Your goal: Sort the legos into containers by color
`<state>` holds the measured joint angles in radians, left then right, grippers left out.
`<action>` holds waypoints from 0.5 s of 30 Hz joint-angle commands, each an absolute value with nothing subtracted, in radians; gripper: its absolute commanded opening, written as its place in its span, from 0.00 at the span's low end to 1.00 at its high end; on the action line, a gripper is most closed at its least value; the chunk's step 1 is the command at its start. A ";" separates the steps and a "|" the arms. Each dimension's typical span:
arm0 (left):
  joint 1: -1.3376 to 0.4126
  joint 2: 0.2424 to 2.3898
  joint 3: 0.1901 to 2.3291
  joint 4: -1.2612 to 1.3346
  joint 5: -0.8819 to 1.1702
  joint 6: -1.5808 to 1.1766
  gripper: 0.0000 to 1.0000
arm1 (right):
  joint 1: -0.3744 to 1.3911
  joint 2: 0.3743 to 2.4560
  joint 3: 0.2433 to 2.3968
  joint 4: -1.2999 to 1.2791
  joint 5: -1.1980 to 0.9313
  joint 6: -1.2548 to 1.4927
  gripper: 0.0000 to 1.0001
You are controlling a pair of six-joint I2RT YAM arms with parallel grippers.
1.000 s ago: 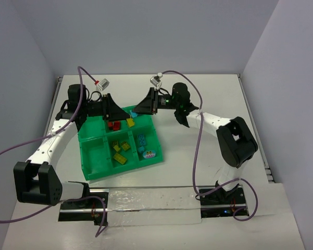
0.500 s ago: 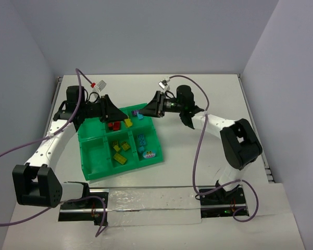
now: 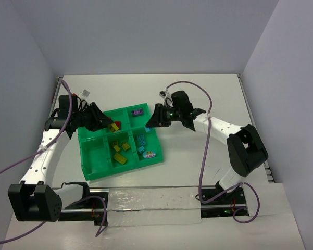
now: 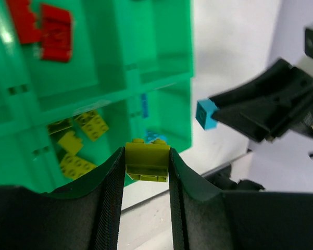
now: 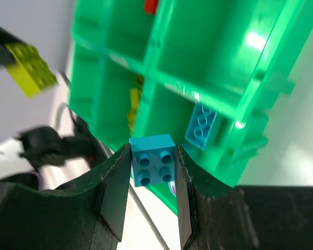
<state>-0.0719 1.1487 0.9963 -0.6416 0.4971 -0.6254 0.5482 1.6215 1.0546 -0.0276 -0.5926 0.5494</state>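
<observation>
The green tray (image 3: 88, 172) has six compartments. Red legos (image 4: 47, 26) lie in the back middle one, a purple lego (image 3: 138, 112) in the back right, yellow-green legos (image 3: 120, 151) in the front middle and light blue legos (image 3: 141, 140) in the front right. My left gripper (image 3: 109, 125) is shut on a yellow-green lego (image 4: 147, 161), held above the tray's back row. My right gripper (image 3: 150, 124) is shut on a light blue lego (image 5: 153, 166) at the tray's right edge. Each held lego also shows in the other wrist view: the blue one (image 4: 207, 113), the yellow-green one (image 5: 31, 69).
A small white and pink oval piece (image 3: 149, 154) lies in the front right compartment. The front left compartment (image 3: 96, 159) holds nothing. The two grippers face each other across the tray. White walls close the table at the back and both sides.
My left gripper has drawn back to the left with the yellow-green lego. My right gripper has moved from the back right compartment down to the tray's right edge. The purple lego now shows uncovered.
</observation>
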 commanded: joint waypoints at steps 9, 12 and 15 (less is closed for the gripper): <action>-0.080 1.049 0.818 -0.658 0.443 -0.654 0.00 | 0.658 1.652 1.137 -0.152 -0.497 0.408 0.45; -0.084 1.065 0.795 -0.640 0.465 -0.647 0.00 | 0.662 1.658 1.153 -0.157 -0.488 0.410 0.58; -0.095 1.082 0.795 -0.647 0.452 -0.637 0.16 | 0.663 1.653 1.166 -0.162 -0.472 0.411 0.67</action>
